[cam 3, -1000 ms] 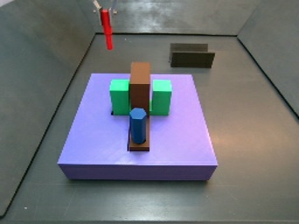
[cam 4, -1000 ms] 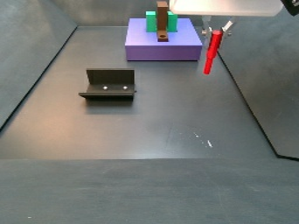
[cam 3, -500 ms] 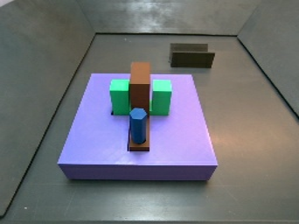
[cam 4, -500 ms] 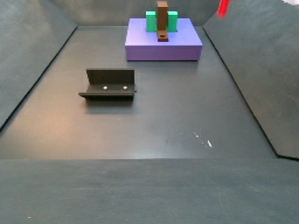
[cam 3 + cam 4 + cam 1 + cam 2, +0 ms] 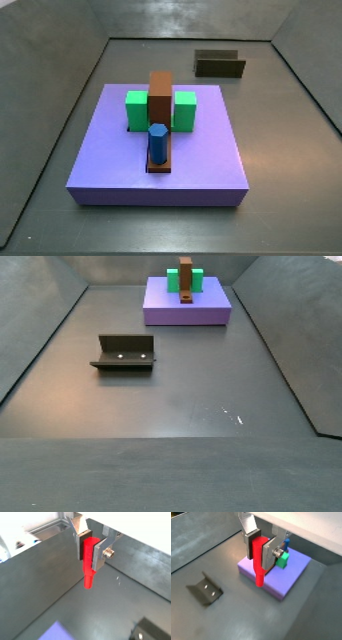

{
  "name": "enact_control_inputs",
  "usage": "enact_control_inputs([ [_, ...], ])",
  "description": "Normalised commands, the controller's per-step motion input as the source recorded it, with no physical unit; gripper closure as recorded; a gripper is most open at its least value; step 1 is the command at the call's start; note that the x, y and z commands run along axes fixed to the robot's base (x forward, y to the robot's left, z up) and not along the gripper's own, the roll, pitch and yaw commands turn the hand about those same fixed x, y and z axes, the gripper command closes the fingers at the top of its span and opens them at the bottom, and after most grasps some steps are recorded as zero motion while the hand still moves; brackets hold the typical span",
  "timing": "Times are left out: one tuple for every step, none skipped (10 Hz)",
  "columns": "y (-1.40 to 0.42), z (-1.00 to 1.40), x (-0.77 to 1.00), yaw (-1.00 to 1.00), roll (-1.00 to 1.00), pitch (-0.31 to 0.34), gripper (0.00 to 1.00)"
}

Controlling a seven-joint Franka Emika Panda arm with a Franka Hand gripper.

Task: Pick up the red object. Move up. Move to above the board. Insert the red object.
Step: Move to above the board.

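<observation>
Gripper (image 5: 260, 548) clamped on red object (image 5: 258, 562), held high, unseen in side views. Board (image 5: 288, 581) below, offset. Risk: peg tilted in grip, slot missed, jam caused.

The red object (image 5: 88, 566) — a thin bright-red rod — hangs upright, clamped between the pincer (image 5: 89, 548) plates; the lavender board (image 5: 271, 582) lies flat beneath the pincer.

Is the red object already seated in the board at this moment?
No. In a wrist view the red object hangs clamped between the fingers of the hand, raised clear of the board.
</observation>
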Motion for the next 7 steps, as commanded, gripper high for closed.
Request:
enact_control_inputs([
  [-1.40, 0.23, 0.70, 0.08, -0.01, 0.272, 1.00],
  [-1.40, 0.23, 0.70, 0.04, 0.02, 0.219, 1.00],
  [-1.40, 0.23, 0.69, 0.05, 0.05, 0.181, 1.00],
  [-1.40, 0.24, 0.73, 0.03, 0.00, 0.141, 1.00],
  [-1.40, 0.25, 0.75, 0.01, 0.00, 0.125, 1.00],
  [-0.49, 0.09, 0.31, 0.01, 0.06, 0.149, 1.00],
  [-0.25, 0.06, 0.20, 0.01, 0.06, 0.144, 1.00],
])
